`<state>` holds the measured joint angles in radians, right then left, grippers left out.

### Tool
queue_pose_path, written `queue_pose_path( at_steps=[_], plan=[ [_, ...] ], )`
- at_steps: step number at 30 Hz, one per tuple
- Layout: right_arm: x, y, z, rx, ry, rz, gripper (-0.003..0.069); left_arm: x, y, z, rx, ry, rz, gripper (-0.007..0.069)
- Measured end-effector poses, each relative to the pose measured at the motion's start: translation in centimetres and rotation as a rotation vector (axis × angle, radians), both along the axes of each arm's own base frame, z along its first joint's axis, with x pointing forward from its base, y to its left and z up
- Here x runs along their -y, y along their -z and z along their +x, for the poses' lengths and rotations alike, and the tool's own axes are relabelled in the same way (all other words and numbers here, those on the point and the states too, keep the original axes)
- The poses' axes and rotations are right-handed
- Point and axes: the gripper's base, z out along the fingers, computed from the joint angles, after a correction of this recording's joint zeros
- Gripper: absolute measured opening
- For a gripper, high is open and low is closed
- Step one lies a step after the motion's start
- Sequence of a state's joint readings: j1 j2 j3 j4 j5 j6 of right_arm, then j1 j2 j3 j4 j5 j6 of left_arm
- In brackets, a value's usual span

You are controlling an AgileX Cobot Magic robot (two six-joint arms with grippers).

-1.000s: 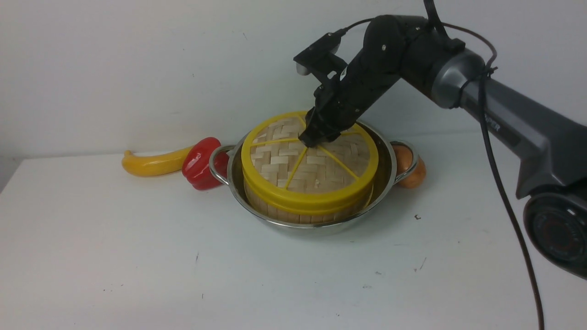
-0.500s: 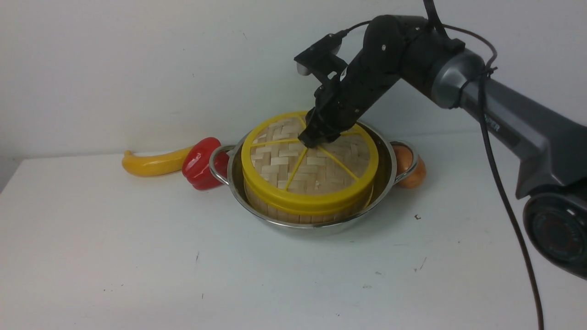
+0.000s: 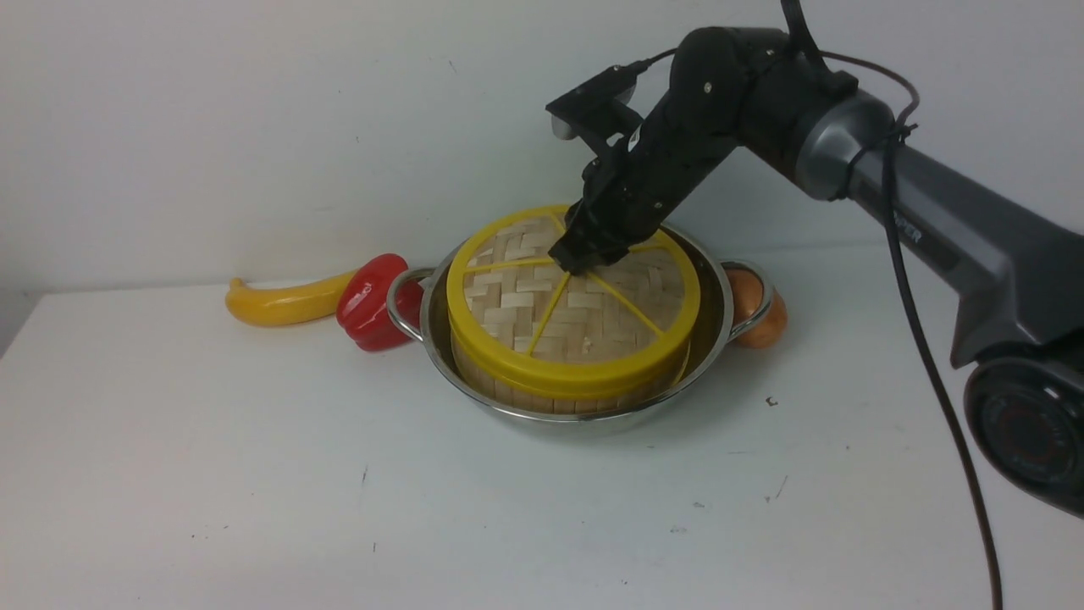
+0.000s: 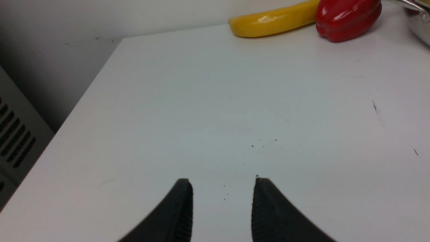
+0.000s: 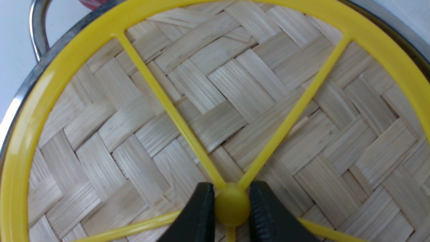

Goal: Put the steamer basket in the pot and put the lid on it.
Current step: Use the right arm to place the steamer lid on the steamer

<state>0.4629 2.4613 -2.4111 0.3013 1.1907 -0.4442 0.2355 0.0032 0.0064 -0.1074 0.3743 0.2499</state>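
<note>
- Potentially, the pot (image 3: 575, 418) shifts on the table (image 3: 254, 474) if the right arm drags sideways through the stacked parts; this is the largest hazard.
- The steamer basket (image 3: 542, 400), inside the pot and beneath the lid (image 3: 580, 370), may tilt or rise if the lid binds on it during any adjustment.
- The lid, resting over the basket, may sit askew if it is released before its rim is fully seated; complete seating cannot be confirmed.
- The knob (image 5: 232, 205) may snag as the jaws part, if the right gripper (image 5: 231, 205) withdraws too soon. That gripper is closed about the knob; the left gripper (image 4: 222, 183) stands partly open, with nothing between its fingers.
- Counts, by descending size: one table, two arms (only the right in the front view), one pot with two loop handles, one lid, one basket.
- Smaller items: one yellow banana (image 3: 288, 303), one red pepper (image 3: 373, 305) touching it, and at least one orange-brown rounded object (image 3: 762, 318) behind a pot handle, its exact number uncertain.
- Smallest: one knob, where five yellow spokes meet.
</note>
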Motion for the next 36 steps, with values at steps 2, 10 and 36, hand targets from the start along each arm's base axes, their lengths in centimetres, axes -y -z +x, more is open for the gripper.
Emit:
queue_pose_path(
  at_steps=[2,10,36],
  plan=[
    [0.0,0.0,0.0,0.000,0.000,0.000,0.0148,0.0,0.0,0.0,0.000,0.000,0.000,0.0241],
    [0.3,-3.4,0.2,0.096,0.005,-0.004,0.0384,0.0,0.0,0.0,0.000,0.000,0.000,0.0241],
    [5.1,-23.0,-6.1,0.359,0.419,0.337,0.0090,0.0,0.0,0.0,0.000,0.000,0.000,0.0241]
  ],
)
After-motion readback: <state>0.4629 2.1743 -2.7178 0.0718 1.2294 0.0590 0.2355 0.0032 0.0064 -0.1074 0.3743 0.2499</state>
